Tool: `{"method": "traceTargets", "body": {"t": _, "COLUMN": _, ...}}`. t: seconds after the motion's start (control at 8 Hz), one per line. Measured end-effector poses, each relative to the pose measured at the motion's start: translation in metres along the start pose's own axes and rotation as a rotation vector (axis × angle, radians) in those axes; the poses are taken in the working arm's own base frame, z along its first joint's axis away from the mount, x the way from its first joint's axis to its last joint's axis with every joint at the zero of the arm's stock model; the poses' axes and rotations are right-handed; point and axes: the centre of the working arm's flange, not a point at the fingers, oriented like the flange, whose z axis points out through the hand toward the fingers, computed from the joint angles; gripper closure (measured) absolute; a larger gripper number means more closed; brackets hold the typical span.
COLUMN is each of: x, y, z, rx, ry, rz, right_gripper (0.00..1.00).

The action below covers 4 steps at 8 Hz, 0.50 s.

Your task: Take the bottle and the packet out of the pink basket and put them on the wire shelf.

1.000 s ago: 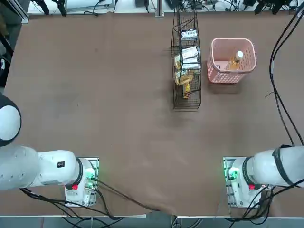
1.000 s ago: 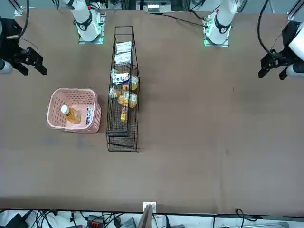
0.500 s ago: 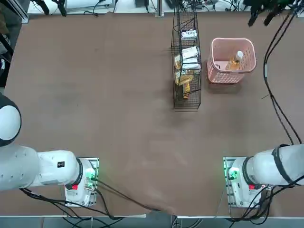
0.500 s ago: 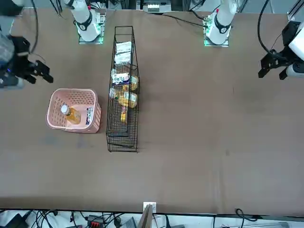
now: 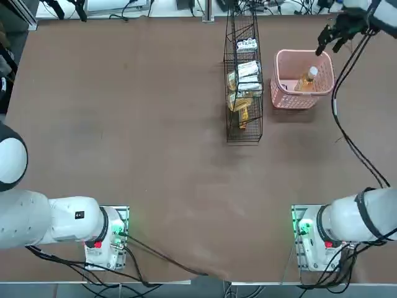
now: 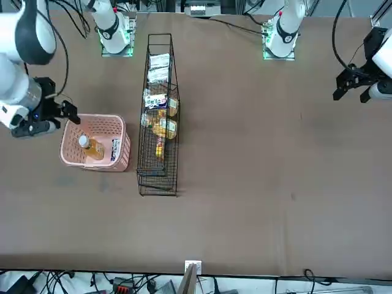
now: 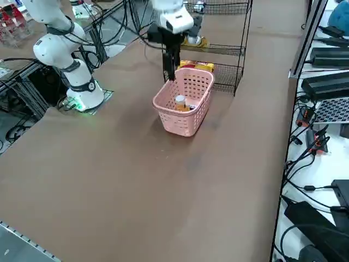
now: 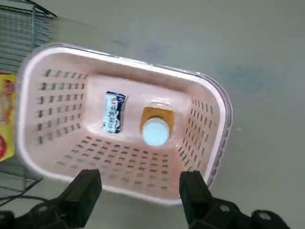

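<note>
The pink basket (image 5: 304,53) (image 6: 67,144) (image 7: 180,123) (image 8: 224,110) stands just right of the wire shelf (image 5: 243,127) (image 6: 159,184) (image 7: 240,33) (image 8: 21,28). Inside it the bottle (image 5: 307,79) (image 6: 90,147) (image 7: 180,102) (image 8: 155,127), amber with a white cap, stands upright. The packet (image 6: 114,150) (image 8: 114,112), white with dark print, lies on the floor on the shelf side. My right gripper (image 5: 329,45) (image 6: 70,113) (image 7: 170,76) (image 8: 140,180) hangs open and holds nothing, above the basket's far right rim, fingers pointing down.
The shelf's tiers hold white packets (image 5: 248,68) (image 6: 158,61) and yellow-orange packets (image 5: 239,102) (image 6: 162,127) (image 8: 5,114). The arm's black cable (image 5: 356,143) trails over the table right of the basket. The far table edge lies just beyond the basket.
My right gripper has come down toward the basket's rim. Basket, bottle and packet have not moved.
</note>
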Motion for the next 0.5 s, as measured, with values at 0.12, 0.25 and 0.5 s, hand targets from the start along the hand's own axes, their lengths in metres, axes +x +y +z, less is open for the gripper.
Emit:
{"method": "traceTargets", "body": {"t": 0.12, "x": -0.001, "y": 0.002, "z": 0.015, "rx": -0.003, "ry": 0.008, "rz": -0.008, "right_gripper": 0.00}}
{"method": "traceTargets", "body": {"t": 0.25, "x": -0.002, "y": 0.002, "z": 0.029, "rx": -0.005, "ry": 0.013, "rz": -0.010, "right_gripper": 0.00}}
{"method": "traceTargets", "body": {"t": 0.5, "x": 0.000, "y": 0.004, "z": 0.050, "rx": -0.012, "ry": 0.026, "rz": -0.053, "right_gripper": 0.06}}
